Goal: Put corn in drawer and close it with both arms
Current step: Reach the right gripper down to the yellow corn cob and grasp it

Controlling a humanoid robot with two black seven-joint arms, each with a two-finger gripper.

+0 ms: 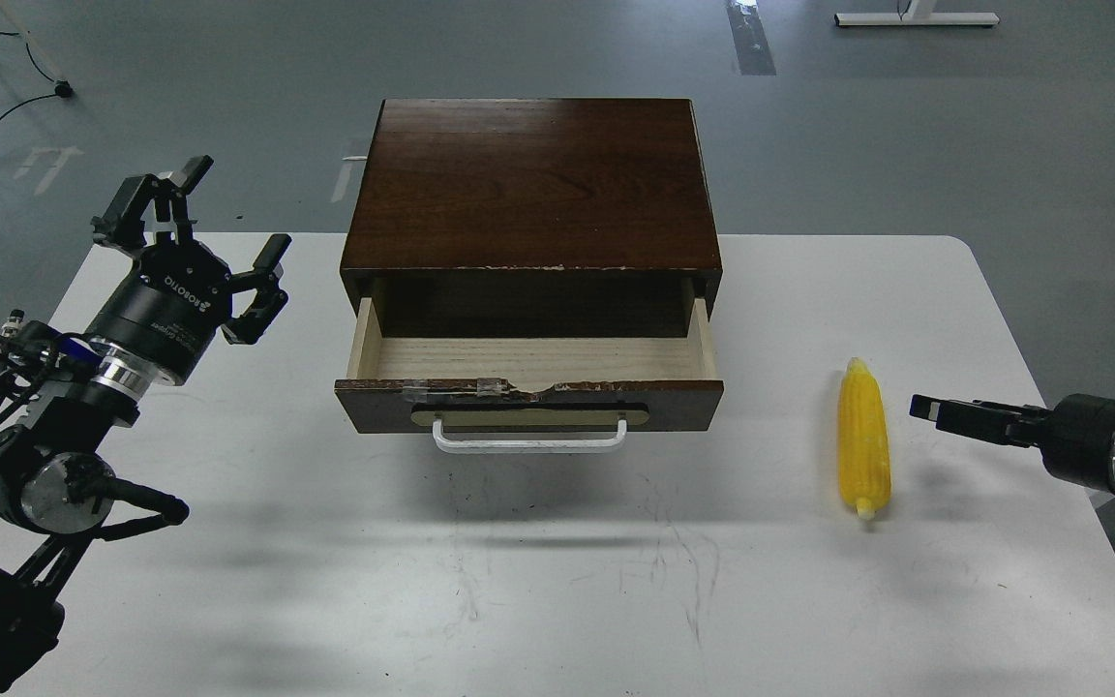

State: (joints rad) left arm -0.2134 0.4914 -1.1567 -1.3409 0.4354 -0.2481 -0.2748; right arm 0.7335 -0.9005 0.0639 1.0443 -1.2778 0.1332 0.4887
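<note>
On the right half of the white tabletop (557,581) lies the corn (864,439), bright yellow, its pointed tip toward the far edge and its pale stub end toward the near edge. It rests flat, well to the right of the drawer (528,387) and apart from it.

The drawer stands pulled out from a dark brown wooden cabinet (533,184) that sits at the middle of the far side of the tabletop. Its pale wood inside shows bare. The dark front carries a white bar handle (529,440) on a tan oval plate, and the top edge of that front is chipped, with clear tape over the damage left of centre.

The right gripper (925,407) comes in from the right edge, pointing left toward the corn and stopping just short of it, not touching. It is seen side-on and dark, so whether its fingers are apart or together cannot be told.

The left gripper (228,232) is raised over the left side of the tabletop, well clear of the cabinet, tilted up and away. Its fingers (272,254) are spread wide apart and hold nothing.

Beyond the tabletop is grey floor (906,126).
</note>
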